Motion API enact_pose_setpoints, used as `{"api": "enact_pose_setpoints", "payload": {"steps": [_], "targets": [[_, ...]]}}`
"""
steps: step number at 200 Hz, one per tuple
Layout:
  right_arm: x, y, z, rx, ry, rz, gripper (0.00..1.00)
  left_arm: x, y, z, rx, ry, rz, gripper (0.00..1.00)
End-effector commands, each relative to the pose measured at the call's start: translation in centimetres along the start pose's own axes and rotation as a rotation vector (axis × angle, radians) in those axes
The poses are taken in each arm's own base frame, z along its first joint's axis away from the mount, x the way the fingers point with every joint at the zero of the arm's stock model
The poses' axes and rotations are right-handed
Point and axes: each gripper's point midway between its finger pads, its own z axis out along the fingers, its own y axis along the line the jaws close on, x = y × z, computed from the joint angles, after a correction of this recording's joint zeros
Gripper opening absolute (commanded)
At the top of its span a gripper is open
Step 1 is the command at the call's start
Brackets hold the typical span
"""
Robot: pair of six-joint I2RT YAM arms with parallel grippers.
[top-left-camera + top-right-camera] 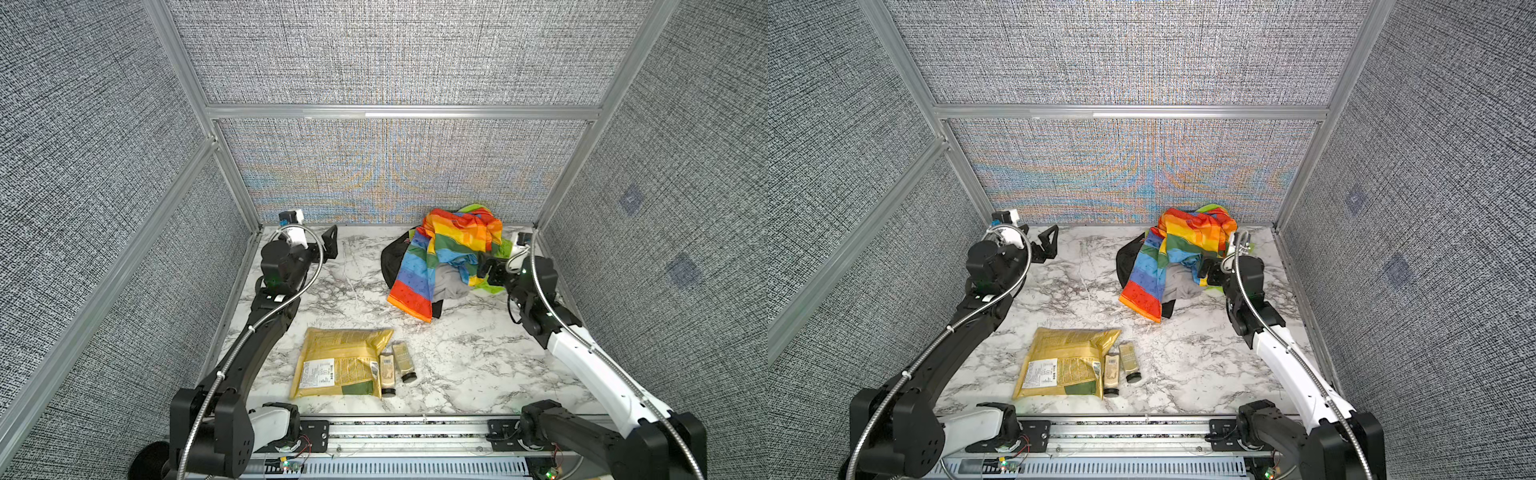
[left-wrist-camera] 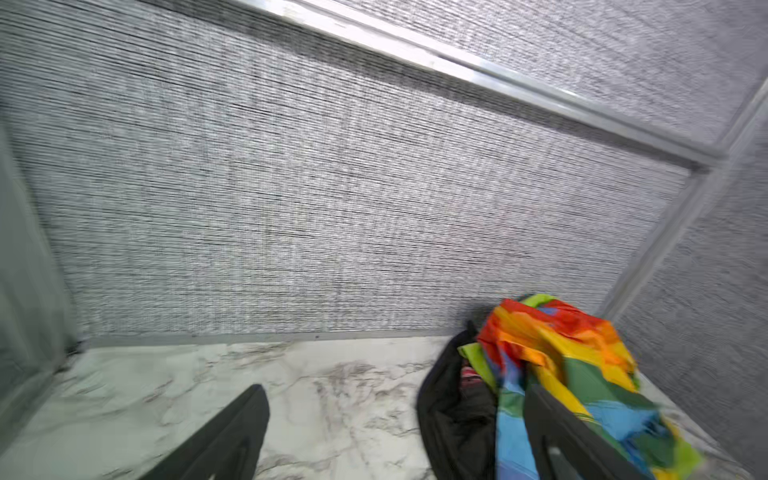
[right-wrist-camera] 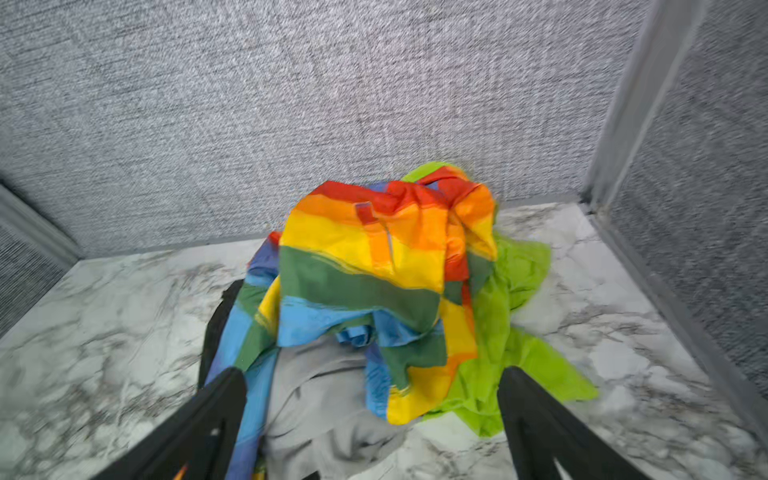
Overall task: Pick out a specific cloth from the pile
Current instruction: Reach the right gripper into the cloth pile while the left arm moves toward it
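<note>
The cloth [image 3: 324, 399] lies, one grey piece, in the pile [image 1: 453, 241]; right gripper [image 3: 372, 372] beside it and left gripper [image 1: 331, 242] both gape empty.

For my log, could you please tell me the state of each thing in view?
Rainbow-striped cloth: draped over the others.
Grey cloth: crumpled, partly covered, not held.
Lime green cloth: crumpled, partly covered.
Black cloth: mostly covered.
Yellow bag: lying flat.
Two tubes: capped, lying flat.
Left end effector: open, empty.
Right end effector: open, empty.
</note>
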Motion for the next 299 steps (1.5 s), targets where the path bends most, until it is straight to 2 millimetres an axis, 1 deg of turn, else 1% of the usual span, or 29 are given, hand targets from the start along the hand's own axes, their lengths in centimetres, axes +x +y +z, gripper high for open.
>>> {"api": "enact_pose_setpoints", "payload": {"steps": [1,13,27,35,48,62,72,73,75,80,96,105,125,132,141,164,185,199,222,255,267,277,299], "targets": [[3.0,2.4,0.4,-0.054,0.133,0.03,0.99,2.1,-3.6,1.4,0.2,0.159,-0.036,0.99],[3.8,4.1,0.9,-0.103,0.171,0.046,0.99,3.4,-4.7,2.0,0.27,0.217,-0.04,0.99],[4.9,5.1,1.5,-0.134,0.217,0.085,0.99,4.9,-6.0,1.9,0.37,0.257,-0.056,0.99],[5.5,5.4,1.9,-0.149,0.242,0.106,0.99,5.1,-6.7,1.7,0.414,0.26,-0.077,0.99],[6.5,5.6,2.4,-0.152,0.28,0.128,0.99,4.8,-7.6,1.5,0.458,0.269,-0.081,0.99],[7.5,5.6,2.9,-0.144,0.313,0.139,0.99,4.9,-7.7,1.2,0.443,0.27,-0.066,0.99],[8.3,5.3,3.2,-0.13,0.338,0.153,0.99,5.5,-7.7,1.1,0.427,0.27,-0.067,0.99],[7.7,5.5,3.3,-0.134,0.327,0.156,0.99,5.5,-7.7,1.1,0.427,0.269,-0.067,0.99],[7.3,5.7,3.4,-0.139,0.32,0.162,0.99,5.6,-7.6,1.1,0.424,0.271,-0.07,0.99],[7.4,5.7,3.6,-0.141,0.324,0.169,0.99,5.8,-7.7,1.2,0.425,0.275,-0.077,0.99],[8.3,6.1,4.5,-0.163,0.356,0.186,0.98,6.2,-8.2,1.5,0.445,0.3,-0.1,0.99],[8.8,6.4,5.1,-0.177,0.379,0.193,0.95,6.3,-8.4,1.7,0.448,0.311,-0.106,0.99],[9.8,7.6,6.1,-0.216,0.422,0.205,0.94,6.4,-8.2,1.7,0.43,0.309,-0.105,0.99],[10.3,7.7,6.4,-0.217,0.43,0.208,0.94,6.4,-8.1,1.7,0.423,0.306,-0.102,0.99],[10.9,7.2,6.8,-0.187,0.439,0.21,0.92,6.4,-8.1,1.7,0.419,0.306,-0.098,0.99],[13.0,4.5,7.8,-0.072,0.484,0.249,0.82,6.5,-7.7,1.7,0.394,0.31,-0.078,0.99],[13.9,3.5,8.4,-0.06,0.514,0.285,0.75,6.7,-7.8,1.7,0.388,0.31,-0.071,0.99],[14.2,3.2,8.8,-0.045,0.529,0.288,0.74,6.9,-7.9,1.8,0.393,0.316,-0.074,0.99],[14.8,2.4,9.2,-0.004,0.549,0.298,0.73,7.3,-8.2,2.0,0.4,0.329,-0.08,0.99],[15.5,1.9,10.0,0.024,0.564,0.321,0.71,8.2,-8.9,2.1,0.411,0.349,-0.082,0.99],[15.9,1.6,10.2,0.043,0.572,0.328,0.68,8.5,-9.1,2.2,0.414,0.358,-0.081,0.99],[16.2,1.6,10.5,0.042,0.576,0.339,0.65,8.7,-9.2,2.3,0.415,0.363,-0.078,0.99],[16.7,2.3,11.2,0.002,0.587,0.353,0.61,8.8,-9.3,2.4,0.414,0.368,-0.077,0.99]]}}
